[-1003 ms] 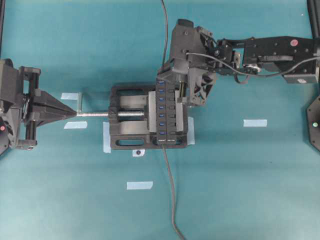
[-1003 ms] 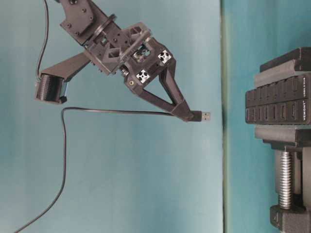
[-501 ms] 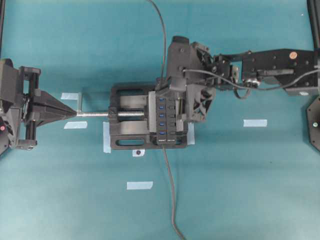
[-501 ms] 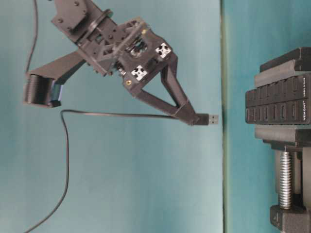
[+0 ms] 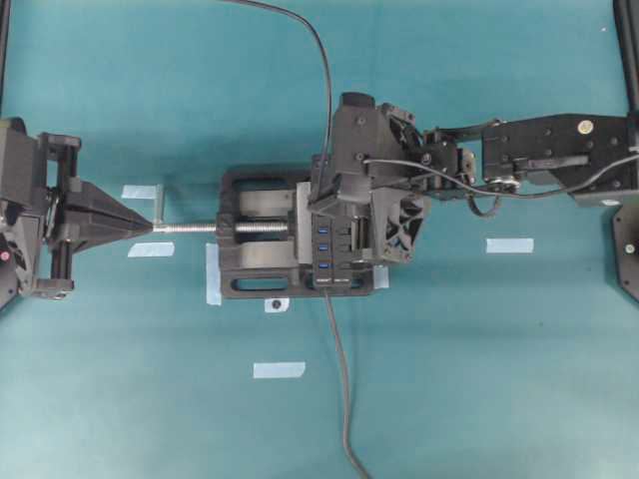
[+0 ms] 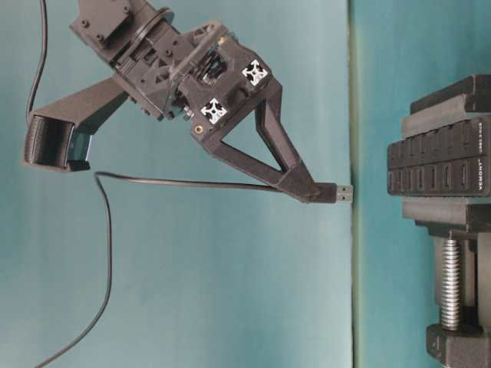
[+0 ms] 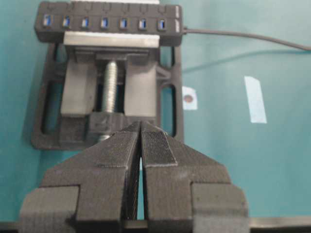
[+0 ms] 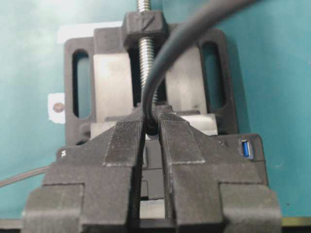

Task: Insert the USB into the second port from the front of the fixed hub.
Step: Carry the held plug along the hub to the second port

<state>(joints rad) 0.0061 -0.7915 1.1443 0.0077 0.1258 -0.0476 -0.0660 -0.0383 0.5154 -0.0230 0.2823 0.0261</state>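
The fixed hub is a black bar with blue ports, clamped in a black vise. My right gripper hangs over the hub's far half, shut on the USB. The plug's metal tip points at the hub with a small gap between them. In the right wrist view the thin cable rises from between the fingers, and one blue port shows to the right. My left gripper is shut and empty at the end of the vise screw. The left wrist view has the hub at the top.
The hub's own grey cable runs to the near table edge. The USB's cable loops away at the far side. Several pale tape strips lie on the teal table. The vise screw sticks out to the left of the hub.
My right gripper has carried the USB along the hub toward the front and closer to the row of ports. The left gripper has not moved.
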